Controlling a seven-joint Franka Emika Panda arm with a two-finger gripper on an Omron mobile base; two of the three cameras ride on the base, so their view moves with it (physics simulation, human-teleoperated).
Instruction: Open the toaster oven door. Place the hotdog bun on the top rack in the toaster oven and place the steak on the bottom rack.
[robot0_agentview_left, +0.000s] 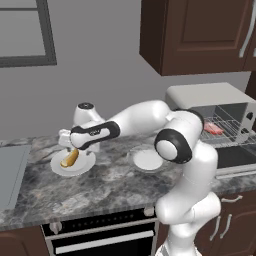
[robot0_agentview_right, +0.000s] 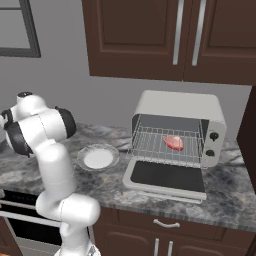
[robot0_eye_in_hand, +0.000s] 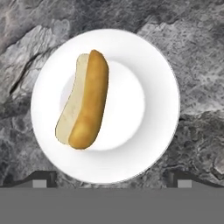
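The hotdog bun (robot0_eye_in_hand: 85, 100) lies on a white plate (robot0_eye_in_hand: 153, 87) on the marble counter, golden side up. My gripper (robot0_eye_in_hand: 111, 180) hangs straight above it, open, with the fingertips (robot0_eye_in_hand: 41, 179) wide apart and nothing between them. From the left base the hand (robot0_agentview_left: 70, 149) hovers just over the bun (robot0_agentview_left: 69, 159). At the right stands the toaster oven (robot0_agentview_right: 180, 107), its door (robot0_agentview_right: 167, 177) folded down flat. Inside, the steak (robot0_agentview_right: 174, 142) rests on a wire rack (robot0_agentview_right: 150, 145) low in the cavity; the steak (robot0_agentview_left: 213, 128) also shows from the left.
An empty shallow plate (robot0_agentview_left: 146, 160) sits between the bun's plate (robot0_agentview_left: 82, 169) and the oven. A sink (robot0_agentview_left: 10, 175) lies at the far left. A black built-in oven (robot0_agentview_left: 100, 235) is under the counter. Dark wall cabinets (robot0_agentview_right: 175, 35) hang above.
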